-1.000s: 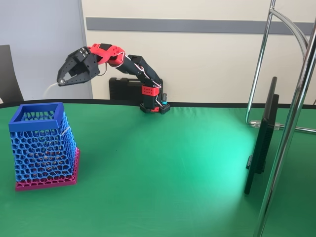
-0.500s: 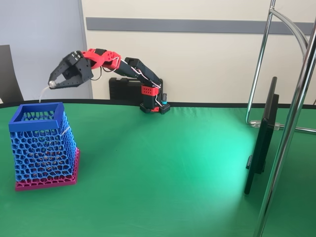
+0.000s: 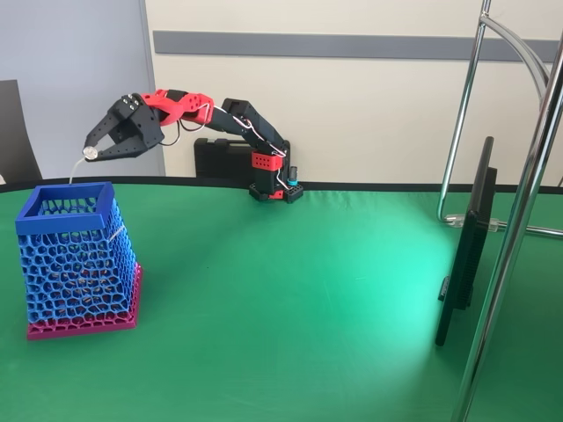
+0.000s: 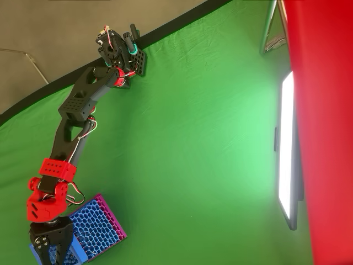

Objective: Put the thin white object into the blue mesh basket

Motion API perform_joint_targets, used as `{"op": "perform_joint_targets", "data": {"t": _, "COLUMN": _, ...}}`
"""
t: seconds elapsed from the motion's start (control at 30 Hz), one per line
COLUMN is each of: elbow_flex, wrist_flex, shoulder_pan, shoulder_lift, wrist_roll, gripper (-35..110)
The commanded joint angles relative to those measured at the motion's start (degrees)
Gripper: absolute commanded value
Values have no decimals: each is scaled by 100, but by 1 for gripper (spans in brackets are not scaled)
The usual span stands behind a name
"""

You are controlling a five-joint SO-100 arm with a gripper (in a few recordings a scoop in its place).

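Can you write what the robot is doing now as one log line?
gripper: shut on thin white object | position: above blue mesh basket | object: hanging, not yet in basket

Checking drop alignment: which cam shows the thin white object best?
The fixed view. The thin white object hangs from the gripper against the grey wall, its lower end just above the blue mesh basket rim. In the wrist view the gripper sits above the basket; I can't make out the stick.

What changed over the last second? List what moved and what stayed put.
In the fixed view the gripper swung left and dipped slightly, ending above the blue mesh basket. It kept its hold on the thin white object, whose free end now hangs just over the basket's rim. Nothing was let go. The basket, the green table and the black case stayed as they were.
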Motion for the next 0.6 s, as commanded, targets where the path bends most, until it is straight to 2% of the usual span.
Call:
{"op": "perform_joint_targets", "data": {"t": 0.0, "elbow_flex": 9, "wrist_flex": -105, "shoulder_pan": 53, "shoulder_lift": 457, "wrist_roll": 123, "gripper": 3}}
{"op": "perform_joint_targets", "data": {"t": 0.57, "elbow_flex": 272, "wrist_flex": -589, "shoulder_pan": 255, "shoulder_lift": 413, "wrist_roll": 0, "gripper": 12}}
